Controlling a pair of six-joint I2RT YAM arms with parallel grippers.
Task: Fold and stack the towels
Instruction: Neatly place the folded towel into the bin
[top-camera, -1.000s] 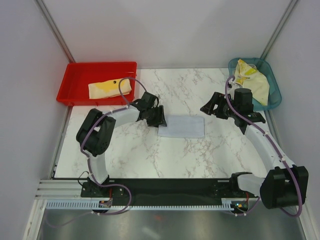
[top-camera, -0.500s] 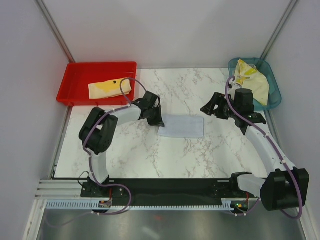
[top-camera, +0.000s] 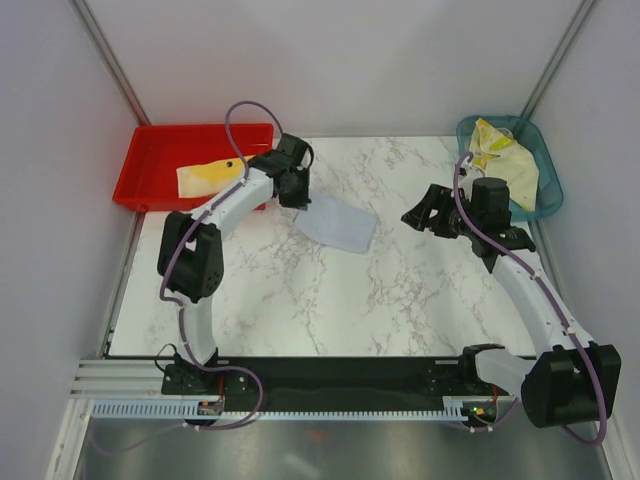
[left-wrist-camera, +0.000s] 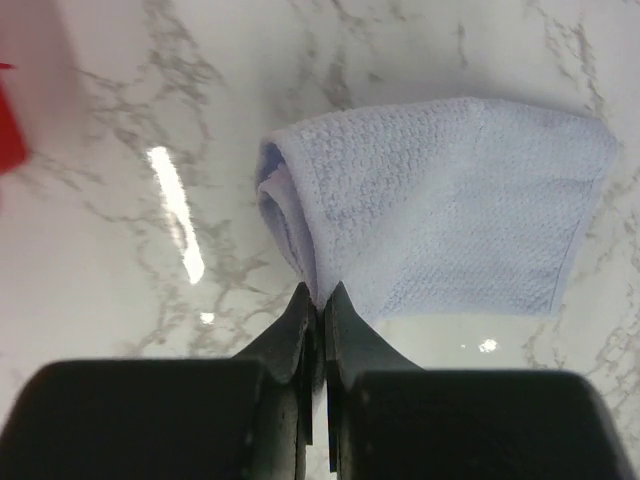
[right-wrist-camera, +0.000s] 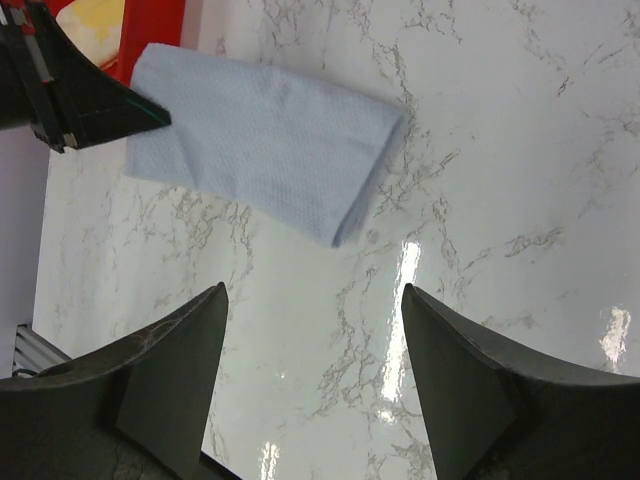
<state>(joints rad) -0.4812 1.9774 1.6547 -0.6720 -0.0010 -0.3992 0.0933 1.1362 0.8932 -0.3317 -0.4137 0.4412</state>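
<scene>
Left arm stretches to the upper left, left claw (left-wrist-camera: 320, 296) pinching the blue towel (left-wrist-camera: 450, 210), now nearer the red tray (top-camera: 150, 160); right claw (right-wrist-camera: 312, 292) spread wide.

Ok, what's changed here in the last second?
The left jaws shut on the lavender towel and pulled it back-left toward the red tray, turning it askew. The right jaws stayed open in place; the yellow towel in the tray and the towels in the teal basket stayed put.
</scene>
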